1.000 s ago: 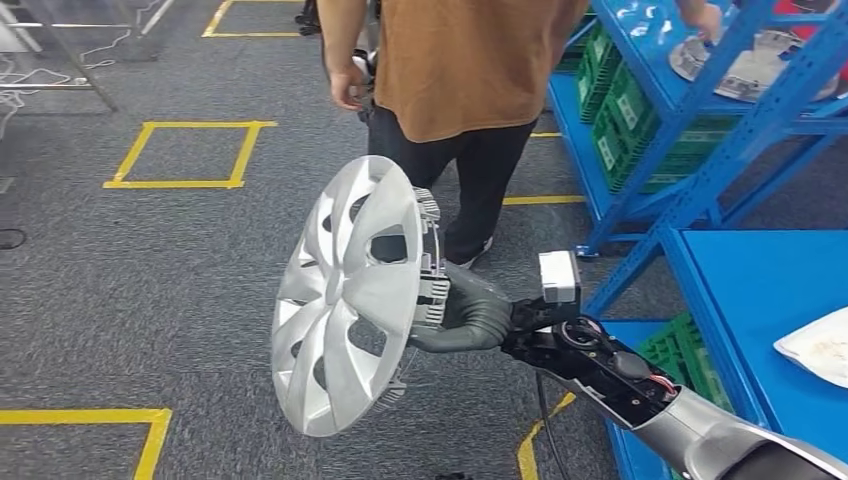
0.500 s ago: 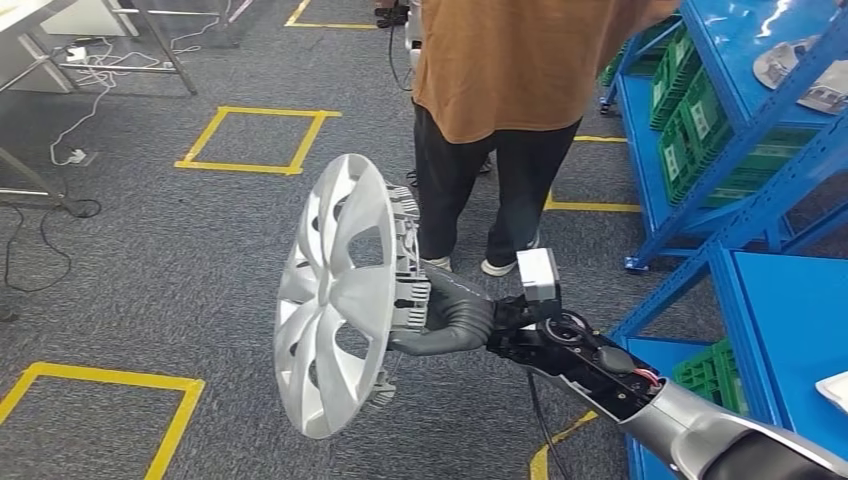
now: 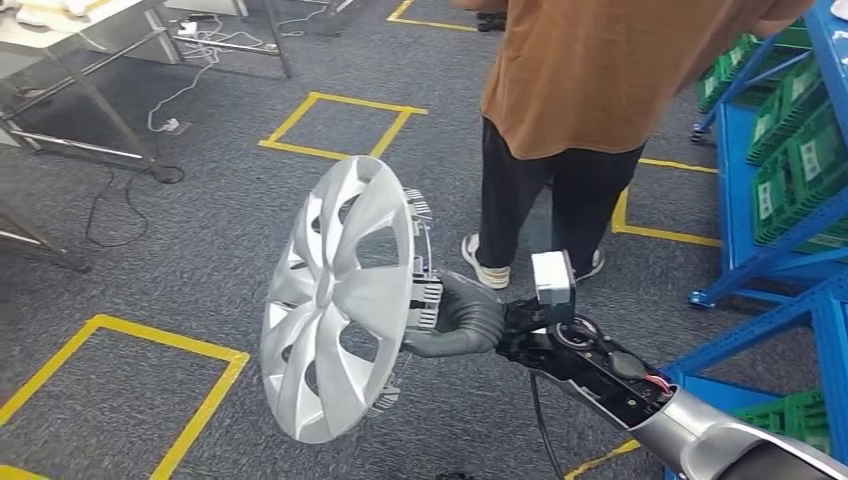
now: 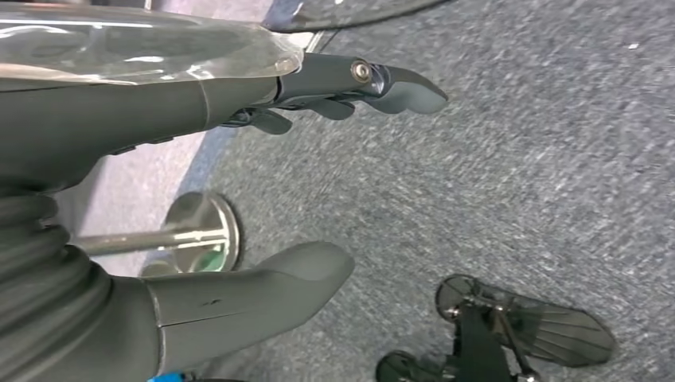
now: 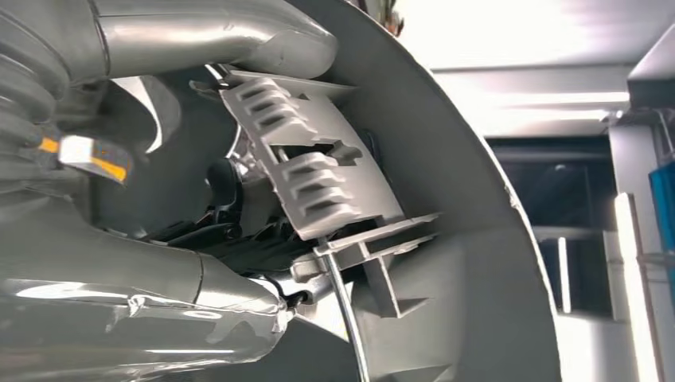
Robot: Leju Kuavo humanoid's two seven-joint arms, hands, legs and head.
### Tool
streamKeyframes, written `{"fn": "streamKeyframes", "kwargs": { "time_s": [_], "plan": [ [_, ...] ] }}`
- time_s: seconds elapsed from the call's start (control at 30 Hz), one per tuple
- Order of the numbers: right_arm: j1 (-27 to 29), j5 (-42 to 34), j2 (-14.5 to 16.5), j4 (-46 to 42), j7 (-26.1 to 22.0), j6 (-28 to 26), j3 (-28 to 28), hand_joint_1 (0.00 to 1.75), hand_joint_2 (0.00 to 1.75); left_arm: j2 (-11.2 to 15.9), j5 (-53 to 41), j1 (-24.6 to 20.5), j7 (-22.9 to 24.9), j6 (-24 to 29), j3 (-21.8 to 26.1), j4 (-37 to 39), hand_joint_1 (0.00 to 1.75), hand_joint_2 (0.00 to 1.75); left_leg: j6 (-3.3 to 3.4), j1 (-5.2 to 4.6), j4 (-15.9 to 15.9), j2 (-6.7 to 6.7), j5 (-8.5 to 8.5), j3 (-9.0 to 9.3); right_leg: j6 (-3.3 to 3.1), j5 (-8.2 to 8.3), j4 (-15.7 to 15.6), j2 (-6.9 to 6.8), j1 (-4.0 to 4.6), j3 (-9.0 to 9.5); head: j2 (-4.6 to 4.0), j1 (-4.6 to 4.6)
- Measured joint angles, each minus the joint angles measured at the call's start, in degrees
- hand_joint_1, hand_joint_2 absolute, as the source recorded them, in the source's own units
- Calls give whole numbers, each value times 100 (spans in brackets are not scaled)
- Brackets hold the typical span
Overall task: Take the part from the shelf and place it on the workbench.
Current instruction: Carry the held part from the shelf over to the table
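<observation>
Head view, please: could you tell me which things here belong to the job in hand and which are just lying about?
Belongs to the job:
- silver wheel cover, held on edge
- right robot hand, gripping its back
- blue shelf

Just about:
- person standing near the shelf
- yellow floor markings
- cables on the carpet
- metal table legs

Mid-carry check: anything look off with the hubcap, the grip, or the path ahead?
Nothing looks damaged. The right hand holds the silver hubcap from behind, near one edge, so it stands on edge and tilted. A person stands close ahead on the right, and loose cables trail on the carpet by the table legs.
</observation>
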Motion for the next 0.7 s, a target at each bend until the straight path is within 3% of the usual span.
{"fn": "streamKeyframes", "kwargs": {
  "time_s": [0.03,0.1,0.17,0.23,0.27,0.33,0.4,0.47,0.5,0.53,0.6,0.67,0.7],
  "plan": [
    [-3,1,0,-1,10,-9,1,175,175,-3,1,1,0,-1,0,0,0,175,-4,-1,5,-78,-5,13,-18,242,-354,42,-1,139,0,12],
    [-10,1,1,-2,34,-26,3,175,175,-10,11,-6,0,-1,0,0,0,175,-27,-2,24,-219,-15,14,-56,630,-1152,292,-21,470,0,33],
    [-24,-2,1,-2,54,-32,10,175,175,-15,30,-8,0,-1,0,0,0,175,-77,6,44,-343,1,-52,-75,698,-1535,480,-33,652,0,36],
    [-42,-8,8,-2,67,-21,27,175,175,-7,48,14,1,1,0,0,0,175,-150,12,39,-466,40,-111,-99,678,-1600,406,-40,699,0,24],
    [-49,-11,17,-2,75,-15,38,175,175,-8,56,27,1,2,0,0,0,175,-183,5,65,-435,25,-134,-122,694,-1622,342,-53,706,0,11],
    [-62,-17,39,-2,82,-1,61,175,175,-5,72,21,1,4,0,0,0,175,-239,-19,427,-162,-193,-315,-175,721,-1678,183,-78,734,0,-68],
    [-68,-20,47,2,87,2,79,175,175,-10,80,-4,1,3,0,0,0,175,-285,-9,1219,157,-572,-714,-208,722,-1688,18,-53,735,1,-154],
    [-67,-20,48,6,88,0,89,175,175,-15,85,-2,1,3,-1,0,0,175,-315,6,1760,241,-720,-990,-216,713,-1687,-136,-38,731,1,-182],
    [-68,-20,48,7,87,1,94,175,175,-19,86,5,2,3,-1,0,0,175,-322,11,1682,258,-624,-947,-214,707,-1687,-205,-37,735,0,-197],
    [-69,-20,49,7,87,3,98,175,175,-19,87,9,2,3,-1,0,0,175,-321,14,1379,289,-447,-785,-208,700,-1687,-268,-38,743,0,-213],
    [-76,-20,51,7,87,6,101,175,175,-12,87,1,2,3,-1,0,0,175,-289,-4,495,494,-97,-308,-172,674,-1685,-375,-17,765,0,-249],
    [-92,-21,56,7,87,6,102,175,175,-9,88,-11,1,3,-2,0,0,175,-213,-38,48,615,8,-83,-121,645,-1683,-454,18,783,0,-240],
    [-99,-22,60,7,87,6,103,175,175,-8,91,-11,1,3,-2,0,0,175,-169,-59,34,584,-6,-85,-95,634,-1686,-491,29,792,0,-229]
  ]
}}
